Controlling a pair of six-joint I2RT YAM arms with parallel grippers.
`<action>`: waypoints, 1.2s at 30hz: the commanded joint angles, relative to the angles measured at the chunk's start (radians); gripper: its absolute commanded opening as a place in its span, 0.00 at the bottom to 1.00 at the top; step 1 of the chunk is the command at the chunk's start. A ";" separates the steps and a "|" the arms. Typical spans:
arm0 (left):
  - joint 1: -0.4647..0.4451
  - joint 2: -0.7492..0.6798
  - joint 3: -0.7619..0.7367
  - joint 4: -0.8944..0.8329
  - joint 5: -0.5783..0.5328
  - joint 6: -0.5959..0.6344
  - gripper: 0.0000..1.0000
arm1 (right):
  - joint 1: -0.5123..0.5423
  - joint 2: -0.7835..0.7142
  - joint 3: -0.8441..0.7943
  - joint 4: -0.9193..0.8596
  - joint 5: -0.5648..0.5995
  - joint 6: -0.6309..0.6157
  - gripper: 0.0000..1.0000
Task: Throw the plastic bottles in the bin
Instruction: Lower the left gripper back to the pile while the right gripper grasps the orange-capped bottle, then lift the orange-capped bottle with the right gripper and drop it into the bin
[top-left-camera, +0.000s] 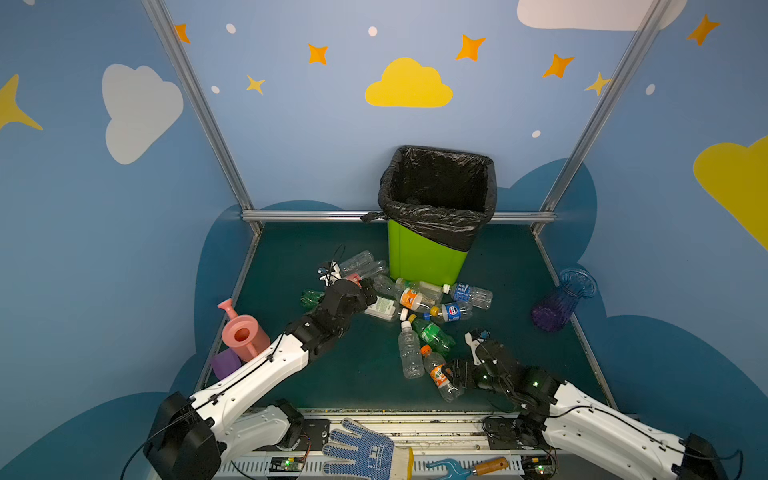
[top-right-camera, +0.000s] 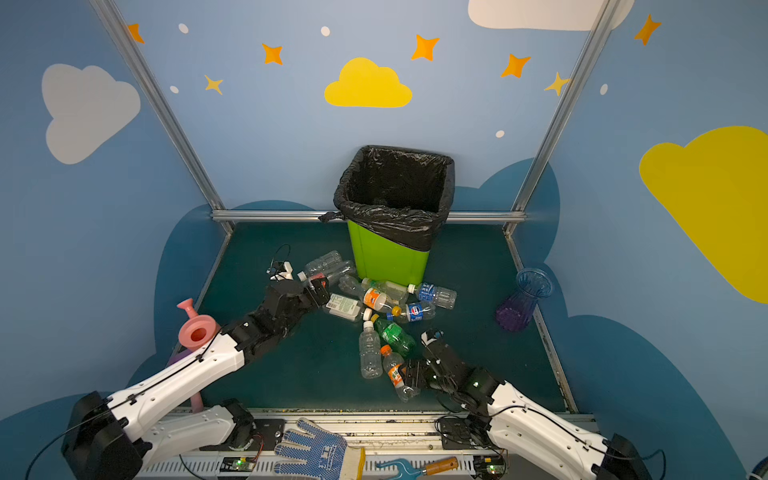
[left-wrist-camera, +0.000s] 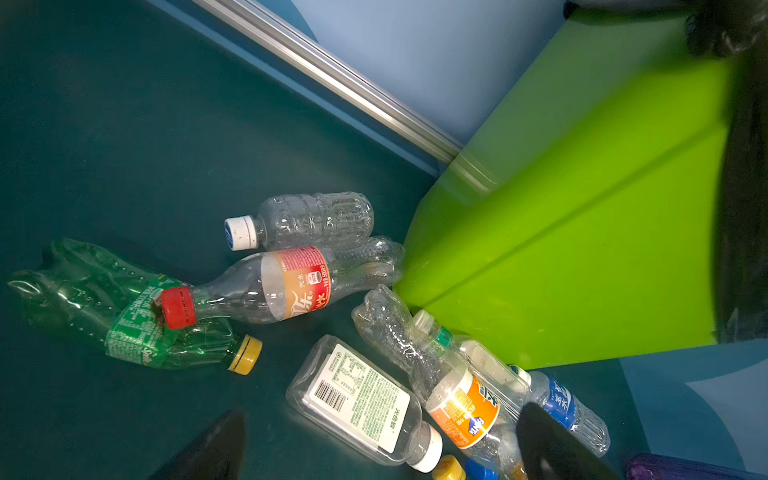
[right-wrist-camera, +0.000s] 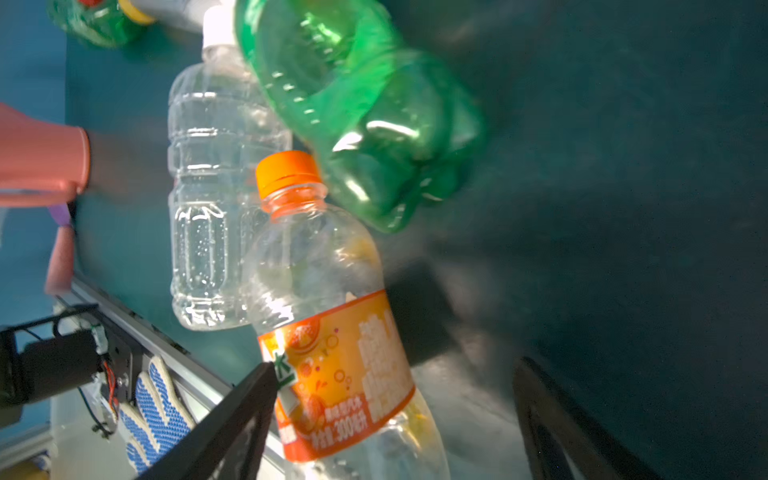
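Note:
The lime-green bin (top-left-camera: 424, 257) with its black bag stands at the back of the mat. Several plastic bottles lie in front of it in both top views. My left gripper (top-left-camera: 368, 291) hangs open over the pile, its jaws either side of a flat clear bottle with a white label (left-wrist-camera: 357, 399) and touching nothing. My right gripper (right-wrist-camera: 397, 365) is open astride a clear bottle with an orange label and cap (right-wrist-camera: 332, 365). One finger touches the label and the other stands apart. A plain clear bottle (right-wrist-camera: 216, 187) and a green bottle (right-wrist-camera: 365, 112) lie beside it.
A pink watering can (top-left-camera: 243, 334) and a purple block (top-left-camera: 224, 363) sit at the left edge. A blue-purple vase (top-left-camera: 561, 299) stands at the right edge. A blue dotted glove (top-left-camera: 357, 451) and a wooden-handled tool (top-left-camera: 478, 467) lie on the front rail.

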 joint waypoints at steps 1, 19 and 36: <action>0.005 -0.006 -0.006 -0.018 -0.018 -0.016 1.00 | 0.037 0.070 0.053 0.016 0.057 -0.030 0.87; 0.016 -0.032 -0.041 -0.030 -0.032 -0.034 1.00 | 0.111 0.319 0.198 -0.009 0.013 -0.130 0.81; 0.037 -0.101 -0.086 -0.056 -0.060 -0.041 1.00 | 0.142 0.581 0.394 -0.209 0.059 -0.226 0.62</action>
